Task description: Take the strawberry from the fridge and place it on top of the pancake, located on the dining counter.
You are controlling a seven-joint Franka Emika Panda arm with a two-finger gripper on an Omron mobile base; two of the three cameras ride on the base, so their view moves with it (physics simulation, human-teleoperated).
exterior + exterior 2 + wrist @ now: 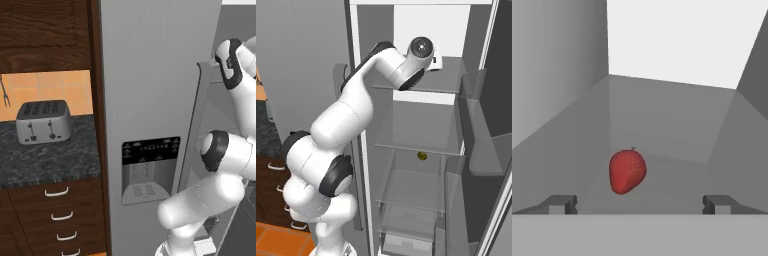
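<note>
Gripper (639, 204), jaws spread wide, approaching strawberry (627, 171) on fridge shelf (662, 135).
Berry is sitting slightly left of centre; shifting left before closing gently is advisable.

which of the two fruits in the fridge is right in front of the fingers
The red strawberry, lying on the upper shelf between the spread fingers. The other, a small yellow-green fruit, sits on a lower shelf, well below the hand.

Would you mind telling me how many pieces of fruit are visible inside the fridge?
2: the strawberry lies on an upper shelf just ahead of the open gripper; a small yellow-green fruit sits on a lower shelf. The arm may hide others.
</note>
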